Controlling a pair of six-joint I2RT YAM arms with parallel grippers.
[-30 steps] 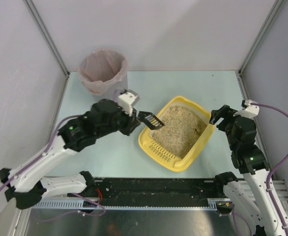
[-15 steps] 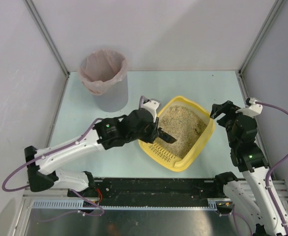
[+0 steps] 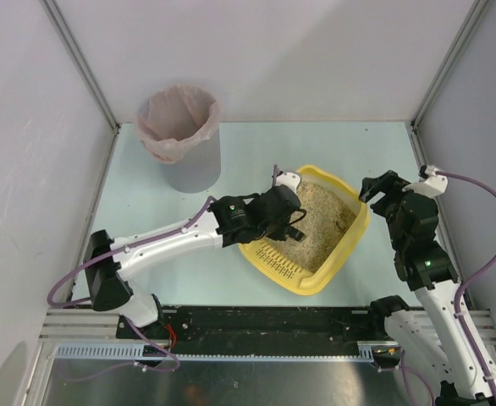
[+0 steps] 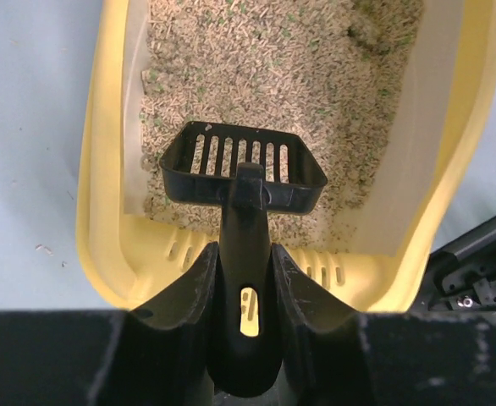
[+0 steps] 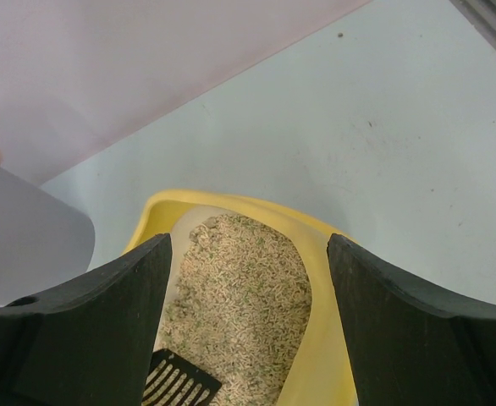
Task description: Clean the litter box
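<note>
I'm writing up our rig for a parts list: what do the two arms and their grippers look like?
The left arm and right arm match: white links, bulky black joints, a purple cable looping alongside each. Left gripper and right gripper have broad matte-black fingers.
</note>
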